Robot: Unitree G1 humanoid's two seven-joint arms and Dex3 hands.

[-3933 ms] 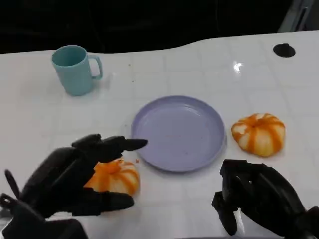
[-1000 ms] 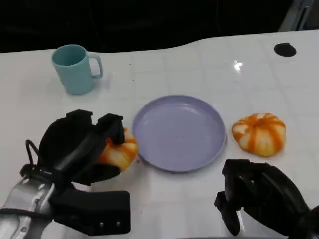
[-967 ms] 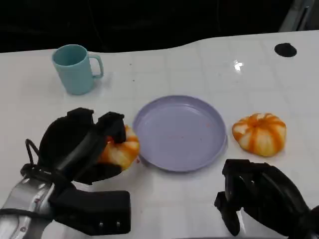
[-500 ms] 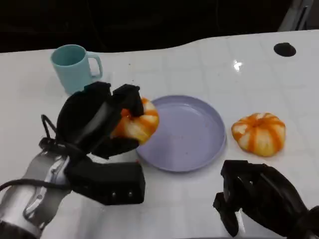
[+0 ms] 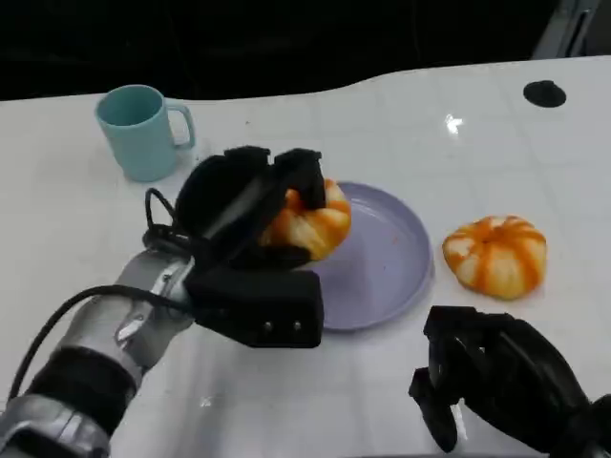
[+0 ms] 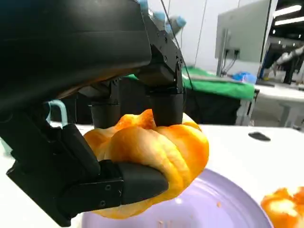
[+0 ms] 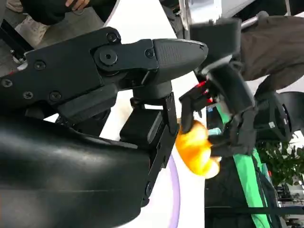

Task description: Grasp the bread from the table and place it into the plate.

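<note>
While the white bench (image 5: 401, 114) sat under a dark backdrop, my left hand (image 5: 250, 205), off the bench, gripped bread (image 5: 307, 221) over the plate (image 5: 396, 262); right hand (image 5: 501, 377) curled, holding nothing.

teal mug (image 5: 143, 131): upright, far left | black disc (image 5: 544, 93): far right on table (image 5: 86, 248)

Table (image 5: 496, 143): white top with a faint grid of lines, a bright glare spot (image 5: 452, 124) toward 1 o'clock.
Beyond the table: dark in the head view.
Green-covered table (image 6: 223, 88): behind, at 1 o'clock in the left wrist view.
Monitor (image 6: 242, 31): grey, above the green cloth.
Ceiling lights (image 6: 287, 14): bright strips, 2 o'clock.
Wall: pale, plain.
</note>
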